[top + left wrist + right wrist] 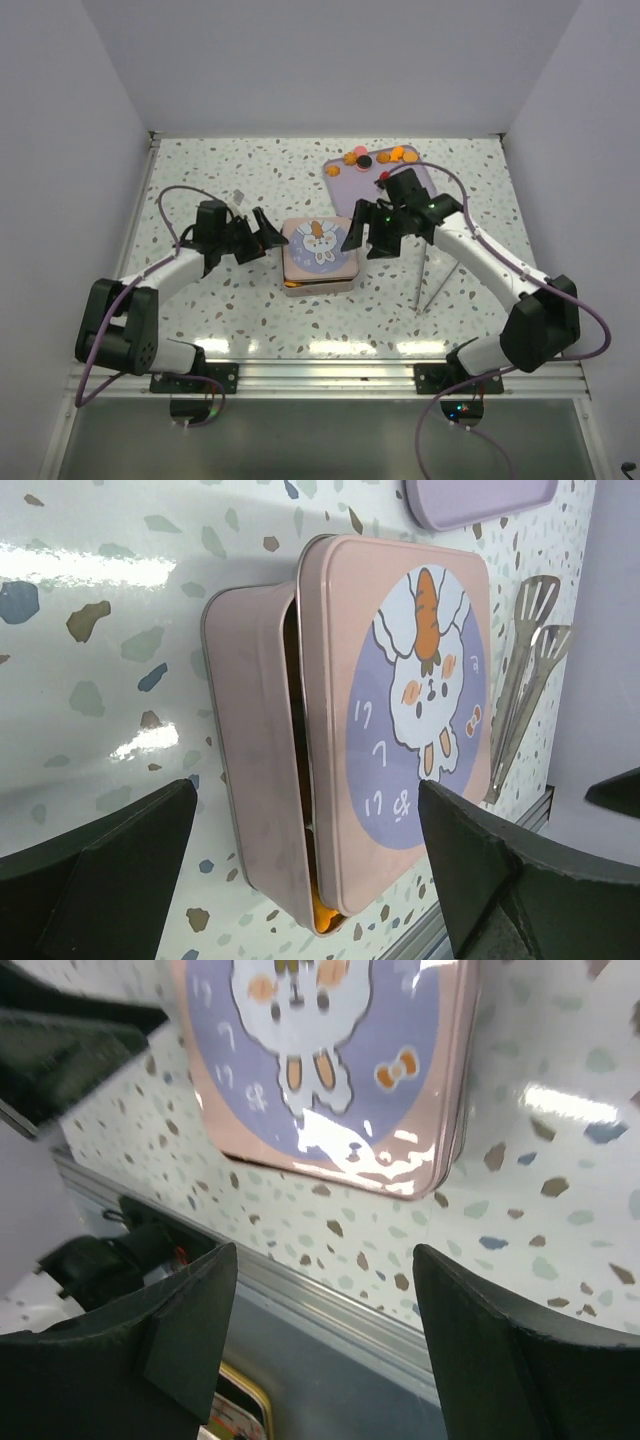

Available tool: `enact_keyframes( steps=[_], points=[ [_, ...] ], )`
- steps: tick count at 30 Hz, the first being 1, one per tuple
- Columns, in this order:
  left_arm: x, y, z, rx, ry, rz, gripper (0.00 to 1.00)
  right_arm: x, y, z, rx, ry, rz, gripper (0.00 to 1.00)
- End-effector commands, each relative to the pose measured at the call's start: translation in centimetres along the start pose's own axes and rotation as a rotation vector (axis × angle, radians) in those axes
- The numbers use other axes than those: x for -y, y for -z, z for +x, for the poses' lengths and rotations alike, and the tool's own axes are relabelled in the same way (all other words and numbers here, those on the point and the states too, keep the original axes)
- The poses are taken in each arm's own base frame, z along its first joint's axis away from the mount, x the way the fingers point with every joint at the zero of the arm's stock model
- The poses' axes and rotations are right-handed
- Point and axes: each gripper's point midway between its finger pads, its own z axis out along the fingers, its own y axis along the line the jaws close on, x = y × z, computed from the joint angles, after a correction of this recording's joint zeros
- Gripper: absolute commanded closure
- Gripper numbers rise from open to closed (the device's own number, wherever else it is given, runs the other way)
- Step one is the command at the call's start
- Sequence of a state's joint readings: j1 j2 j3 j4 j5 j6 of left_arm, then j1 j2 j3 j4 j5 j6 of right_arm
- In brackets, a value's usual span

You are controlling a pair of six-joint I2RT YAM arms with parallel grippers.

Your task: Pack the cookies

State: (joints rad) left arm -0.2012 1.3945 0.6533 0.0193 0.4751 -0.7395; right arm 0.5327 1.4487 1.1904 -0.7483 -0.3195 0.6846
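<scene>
Terrazzo table (200, 170) | left gripper (268, 233), right gripper (362, 240) flank tin (318, 255) | jaws spread, empty

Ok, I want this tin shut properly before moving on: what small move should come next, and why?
Probably nudge the lid square onto the base: it sits askew, and orange cookies show through the gap. The left gripper and right gripper flank it, fingers open and empty.

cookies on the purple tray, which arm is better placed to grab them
Right: the purple tray with the cookies lies just beyond the open right gripper; the left gripper sits across the tin.
</scene>
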Motion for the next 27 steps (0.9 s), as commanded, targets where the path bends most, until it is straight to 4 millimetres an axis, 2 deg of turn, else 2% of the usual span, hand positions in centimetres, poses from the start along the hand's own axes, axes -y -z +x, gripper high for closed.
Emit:
enact_keyframes(
  steps=[1, 2, 3, 5, 6, 7, 8, 9, 10, 11, 16, 21, 27],
  points=[
    [1.8, 0.9, -2.2, 0.056, -0.051, 0.03, 0.02, 0.7, 2.0, -4.5, 0.123, -0.04, 0.004, 0.26],
    [2.1, 1.0, -2.4, 0.064, -0.062, 0.036, 0.02, 1.4, 2.1, -6.0, 0.147, -0.074, 0.005, 0.27],
    [2.3, 1.1, -2.7, 0.071, -0.066, 0.04, 0.02, 1.7, 1.3, -7.1, 0.139, -0.098, 0.01, 0.28],
    [2.4, 1.5, -2.5, 0.058, -0.064, 0.029, 0.02, 2.0, 0.5, -8.8, 0.145, -0.118, 0.022, 0.29],
    [2.3, 1.6, -2.4, 0.055, -0.064, 0.021, 0.02, 1.3, 0.8, -10.3, 0.176, -0.113, 0.017, 0.29],
    [2.6, 1.8, -2.6, 0.059, -0.07, 0.025, 0.02, 1.7, -0.6, -10.8, 0.157, -0.126, 0.034, 0.29],
    [2.7, 2.0, -2.6, 0.064, -0.075, 0.027, 0.02, 1.0, -0.4, -12.1, 0.181, -0.122, 0.024, 0.29],
    [2.7, 2.1, -2.6, 0.061, -0.077, 0.023, 0.02, 0.9, -0.8, -12.6, 0.185, -0.134, 0.03, 0.29],
    [2.9, 2.4, -2.6, 0.066, -0.08, 0.025, 0.02, 1.6, -2.0, -13.2, 0.179, -0.15, 0.058, 0.29],
    [3.0, 2.5, -2.6, 0.067, -0.085, 0.025, 0.02, 1.2, -2.0, -14.2, 0.197, -0.151, 0.054, 0.29],
    [3.2, 3.4, -2.1, 0.067, -0.086, 0.032, 0.02, 2.3, -4.7, -16.0, 0.202, -0.206, 0.106, 0.29],
    [3.6, 4.5, -1.5, 0.069, -0.082, 0.039, 0.01, 3.3, -7.7, -16.4, 0.172, -0.259, 0.12, 0.3],
    [3.6, 5.5, -0.8, 0.065, -0.098, 0.037, 0.01, 3.8, -9.7, -16.8, 0.167, -0.277, 0.131, 0.31]
  ],
)
